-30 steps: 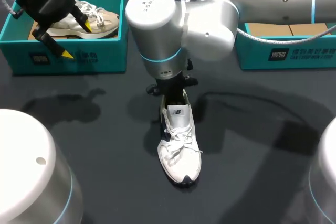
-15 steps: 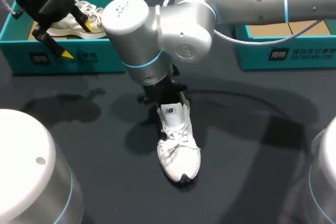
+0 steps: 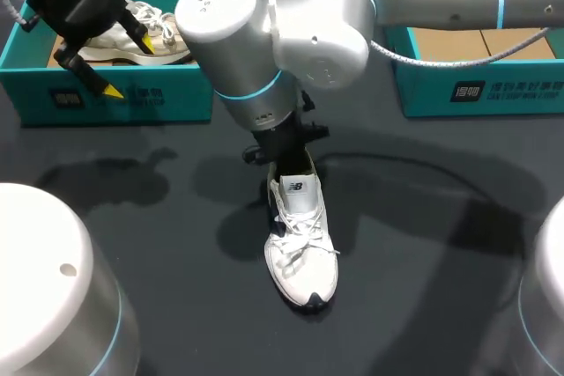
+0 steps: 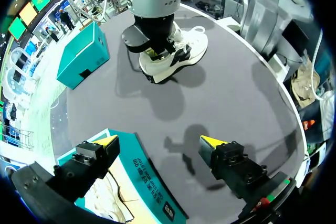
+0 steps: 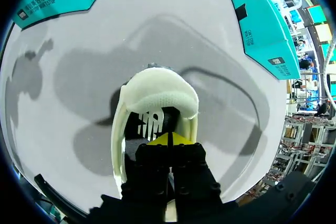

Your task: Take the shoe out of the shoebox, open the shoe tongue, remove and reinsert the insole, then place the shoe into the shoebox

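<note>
Motion over the last second is confined to our right arm and the white sneaker (image 3: 301,253). The sneaker lies on the counter (image 3: 423,244) at mid-field, toe toward us. Its heel end swung slightly to our left and has returned almost to its earlier line. The right arm's wrist housing swept left above it and then came partly back. The right hand (image 5: 169,140) stayed down in the heel opening behind the raised tongue (image 3: 295,193). Its yellow tips meet with no gap; whether they pinch the insole we cannot tell. We judge the insole step to be in progress, with no insole yet visible outside the shoe. The left hand (image 4: 158,141) has not moved: it hangs spread wide and empty over the front wall of the left shoebox (image 3: 115,99).

Count:
- one white sneaker on the counter
- two hands
- two teal shoeboxes at the far edge, the left shoebox and the right shoebox (image 3: 476,90)
- one beige sneaker (image 3: 145,28) inside the left one
</note>
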